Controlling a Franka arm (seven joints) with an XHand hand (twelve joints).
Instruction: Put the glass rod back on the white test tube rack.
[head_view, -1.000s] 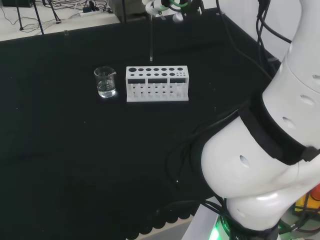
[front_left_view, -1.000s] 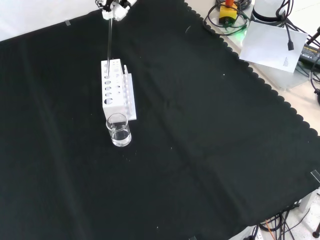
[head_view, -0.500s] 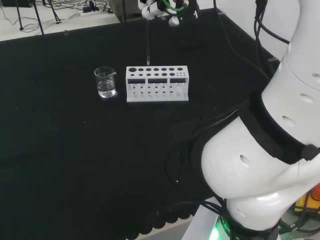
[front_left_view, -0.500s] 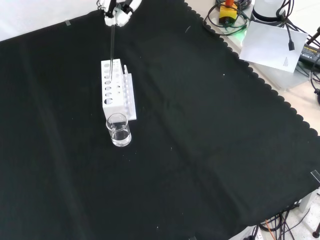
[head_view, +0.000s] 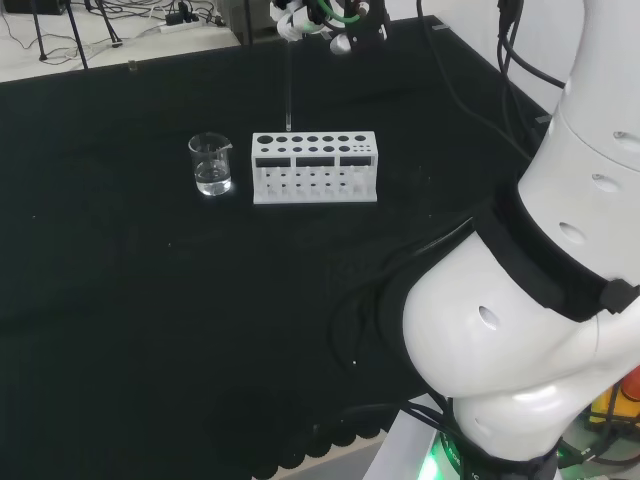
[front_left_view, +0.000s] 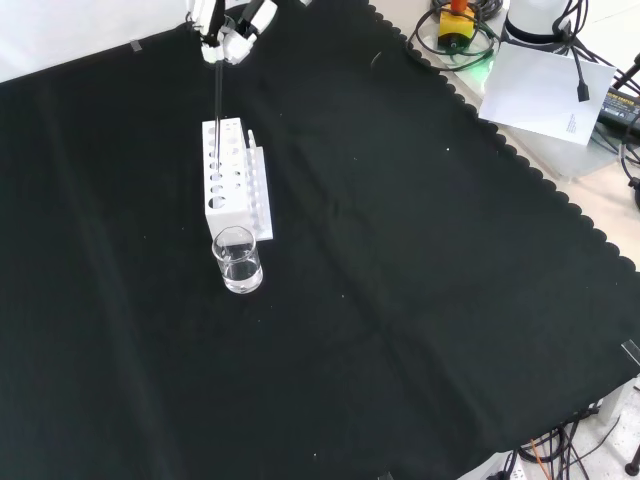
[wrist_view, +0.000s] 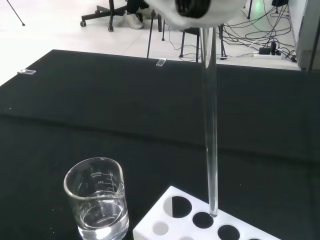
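Note:
The white test tube rack (head_view: 314, 167) (front_left_view: 230, 181) (wrist_view: 210, 225) stands on the black cloth, its top full of round holes. A clear glass rod (head_view: 288, 90) (front_left_view: 216, 105) (wrist_view: 210, 120) hangs upright from the hand (head_view: 310, 14) (front_left_view: 224, 25) (wrist_view: 200, 9), whose fingers pinch its top end. In the wrist view the rod's lower tip sits just above a hole near the rack's beaker end; whether it has entered the hole I cannot tell.
A small glass beaker (head_view: 211, 164) (front_left_view: 237, 260) (wrist_view: 97, 200) with a little clear liquid stands just beside the rack's end. The arm's white links (head_view: 540, 300) fill the right of the head view. Cables and gear lie beyond the cloth's scalloped edge (front_left_view: 470, 110).
The hand has carried the rod leftward in the head view, toward the rack's beaker end, and slightly lower. Rack and beaker have not moved.

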